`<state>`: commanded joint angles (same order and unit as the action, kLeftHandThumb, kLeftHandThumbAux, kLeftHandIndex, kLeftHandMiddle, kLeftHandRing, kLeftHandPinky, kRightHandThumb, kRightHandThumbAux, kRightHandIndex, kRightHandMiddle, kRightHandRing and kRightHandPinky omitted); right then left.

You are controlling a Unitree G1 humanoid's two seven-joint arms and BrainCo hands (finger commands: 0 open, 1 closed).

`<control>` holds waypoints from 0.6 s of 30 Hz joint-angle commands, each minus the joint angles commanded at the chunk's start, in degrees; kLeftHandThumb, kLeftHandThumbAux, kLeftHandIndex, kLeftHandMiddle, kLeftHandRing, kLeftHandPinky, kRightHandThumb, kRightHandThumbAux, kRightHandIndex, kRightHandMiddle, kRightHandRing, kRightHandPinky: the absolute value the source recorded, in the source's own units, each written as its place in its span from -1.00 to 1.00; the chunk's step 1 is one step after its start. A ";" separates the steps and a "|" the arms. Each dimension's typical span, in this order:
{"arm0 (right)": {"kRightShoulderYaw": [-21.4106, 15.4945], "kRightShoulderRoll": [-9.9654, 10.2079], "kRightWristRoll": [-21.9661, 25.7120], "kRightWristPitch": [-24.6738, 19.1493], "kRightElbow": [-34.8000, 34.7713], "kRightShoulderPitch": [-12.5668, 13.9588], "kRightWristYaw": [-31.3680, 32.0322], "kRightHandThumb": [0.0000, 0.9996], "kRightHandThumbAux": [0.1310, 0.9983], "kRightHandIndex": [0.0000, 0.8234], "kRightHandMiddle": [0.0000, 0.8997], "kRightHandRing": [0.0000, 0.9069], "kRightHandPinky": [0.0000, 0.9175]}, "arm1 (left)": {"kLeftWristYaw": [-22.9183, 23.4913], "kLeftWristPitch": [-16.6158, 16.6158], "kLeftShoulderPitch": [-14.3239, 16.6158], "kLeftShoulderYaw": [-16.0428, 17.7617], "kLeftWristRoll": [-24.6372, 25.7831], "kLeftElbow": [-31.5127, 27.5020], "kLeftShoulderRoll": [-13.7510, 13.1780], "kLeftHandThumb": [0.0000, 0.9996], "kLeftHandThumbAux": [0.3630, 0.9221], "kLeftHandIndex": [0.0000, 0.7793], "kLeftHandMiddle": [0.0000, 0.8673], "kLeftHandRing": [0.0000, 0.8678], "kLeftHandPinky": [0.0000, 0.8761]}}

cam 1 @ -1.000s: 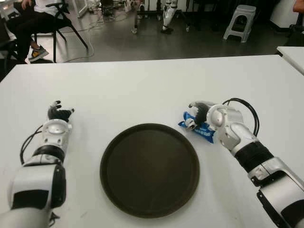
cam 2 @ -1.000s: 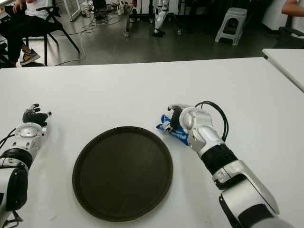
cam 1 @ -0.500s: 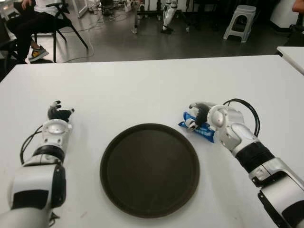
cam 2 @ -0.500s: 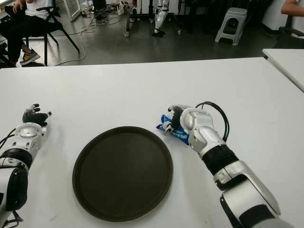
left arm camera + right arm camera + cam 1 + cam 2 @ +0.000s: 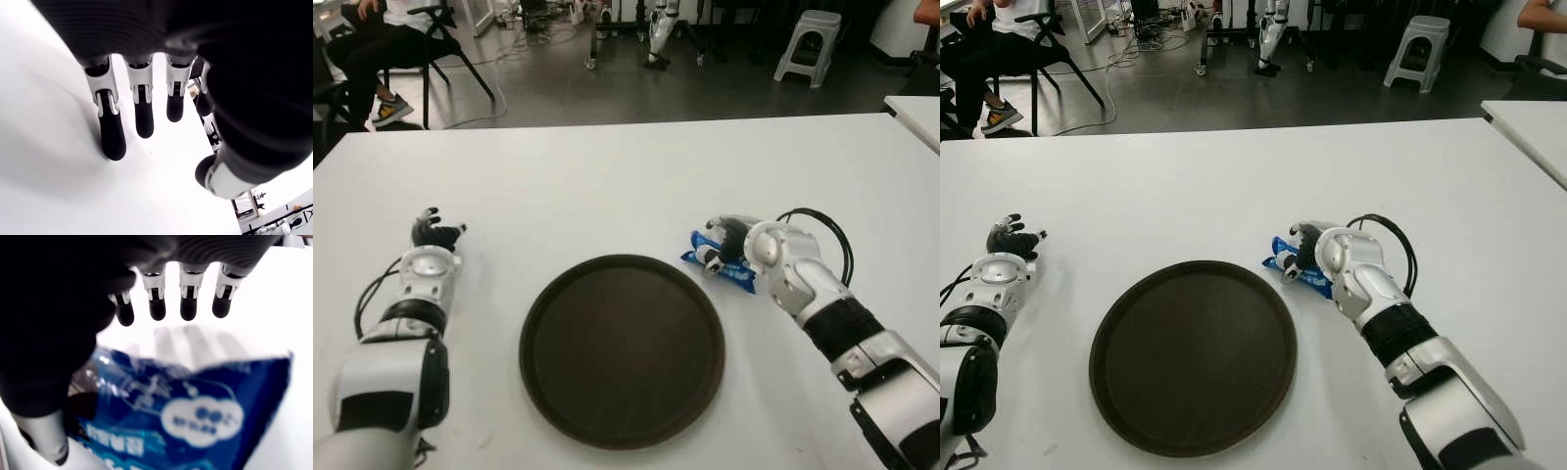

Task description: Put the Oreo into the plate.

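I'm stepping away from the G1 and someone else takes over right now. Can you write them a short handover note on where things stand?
Right hand: over the blue Oreo pack, fingers extended past it in the wrist view, thumb beside it; no closed grasp yet, so treat it as open.
Left hand: idle, fingers spread, to the left of the plate.
Oreo pack: on the white table, just off the plate's right rim.
Plate: dark, round, nothing in it, in the middle between the arms.
Done: the right hand is at the pack.
Left: close on the pack, lift, carry it left over the rim, release.
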<state>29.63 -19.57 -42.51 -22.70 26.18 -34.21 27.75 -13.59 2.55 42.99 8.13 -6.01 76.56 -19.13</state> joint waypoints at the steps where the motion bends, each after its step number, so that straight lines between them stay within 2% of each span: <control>1: -0.01 -0.14 -0.03 -0.06 -0.39 0.24 0.12 -1.00 0.38 -0.90 -0.79 -0.86 -1.00 | 0.04 0.00 0.00 0.02 0.02 0.00 0.00 -0.45 0.47 -0.79 -0.68 -0.63 -0.62; 4: -0.05 -0.77 -0.16 -0.29 -1.96 1.03 0.72 -1.00 0.36 -0.90 -0.78 -0.86 -1.00 | 0.24 -0.09 0.07 0.12 0.10 0.04 -0.08 -0.44 0.48 -0.79 -0.68 -0.63 -0.60; 18: 1.28 -2.05 -0.82 -2.38 -4.72 1.57 3.31 -1.00 0.41 -0.91 -0.83 -0.90 -1.00 | 0.06 -0.39 0.22 -0.04 -0.15 0.08 -0.14 -0.42 0.47 -0.78 -0.69 -0.63 -0.62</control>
<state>30.91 -21.62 -43.33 -25.08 21.46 -32.63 31.05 -13.53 2.16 43.21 8.09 -6.16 76.64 -19.27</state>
